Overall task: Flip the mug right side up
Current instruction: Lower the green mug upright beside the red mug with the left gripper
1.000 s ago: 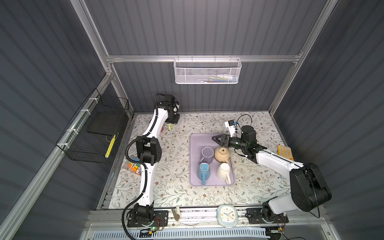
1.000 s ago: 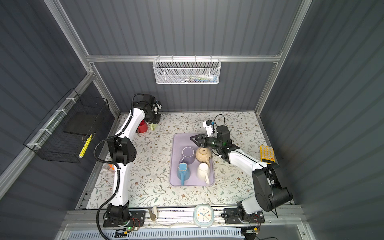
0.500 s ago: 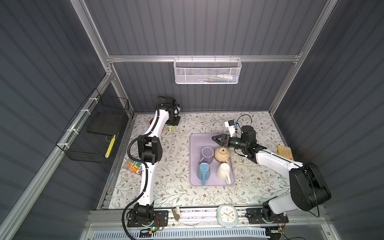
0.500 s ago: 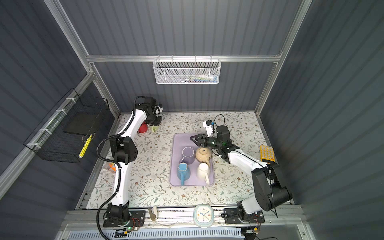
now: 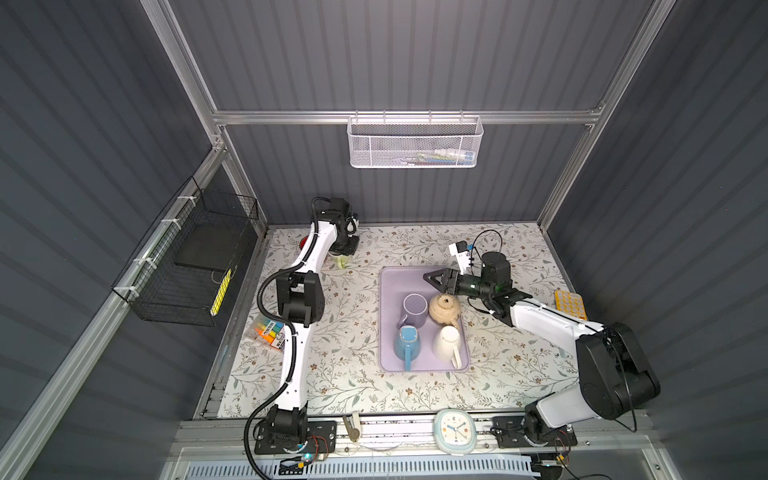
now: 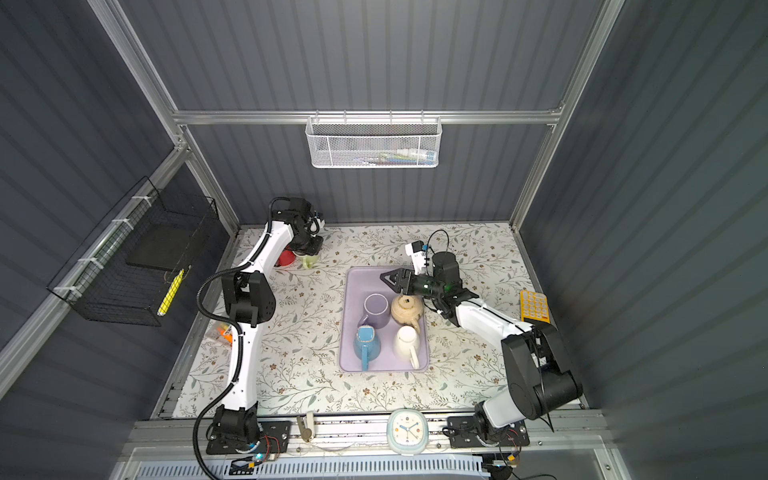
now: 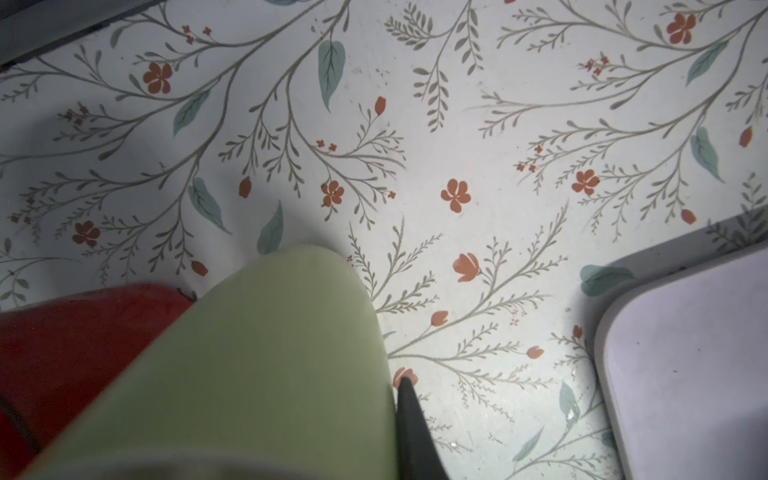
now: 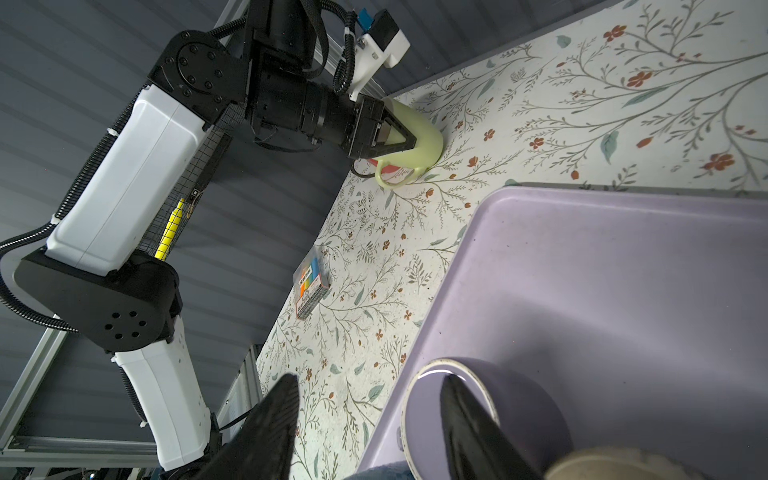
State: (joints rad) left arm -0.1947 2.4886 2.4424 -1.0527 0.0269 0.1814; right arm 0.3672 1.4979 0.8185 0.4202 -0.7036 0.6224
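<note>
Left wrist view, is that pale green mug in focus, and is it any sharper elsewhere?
In the left wrist view the pale green ceramic mug looms soft and out of focus, while the floral tablecloth behind is sharp, with a grey shadow. In the right wrist view the mug is crisp; the right gripper shows blurred black fingers.

A tray (image 5: 397,282) is set mid-table. In it a cup (image 5: 414,309) is placed rear left, a teapot (image 5: 444,309) rear right, a second cup (image 5: 407,343) front left and a third cup (image 5: 446,343) front right. The mug (image 5: 341,262) is found at the rear left corner, just beside a vessel (image 6: 286,257). Markers (image 5: 268,334) lie at the left edge, a calculator (image 5: 570,306) at the right edge, and a clock (image 5: 455,430) on the front rail.
</note>
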